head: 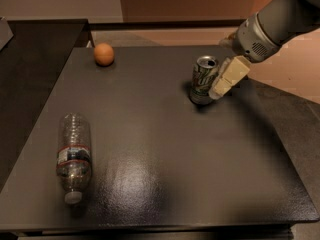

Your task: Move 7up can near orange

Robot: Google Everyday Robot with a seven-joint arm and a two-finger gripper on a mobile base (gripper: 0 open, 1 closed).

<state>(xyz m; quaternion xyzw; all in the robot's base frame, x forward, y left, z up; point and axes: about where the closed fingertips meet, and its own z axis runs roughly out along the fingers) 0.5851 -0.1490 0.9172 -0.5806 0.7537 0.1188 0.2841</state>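
We see the small silver-and-green aluminium 7up can point(203, 80) upright on the dark tabletop point(175, 159), the small round orange point(104, 54) well apart to its far left, and the gripper point(224, 66) just right of it, its fingers point(230, 74) spread open.

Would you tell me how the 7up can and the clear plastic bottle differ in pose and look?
The 7up can stands upright at the table's far right; the bottle lies on its side near the front left. The can is opaque, silver and green; the bottle is clear. The gripper is close beside the can, far from the bottle. Both rest on the dark table.
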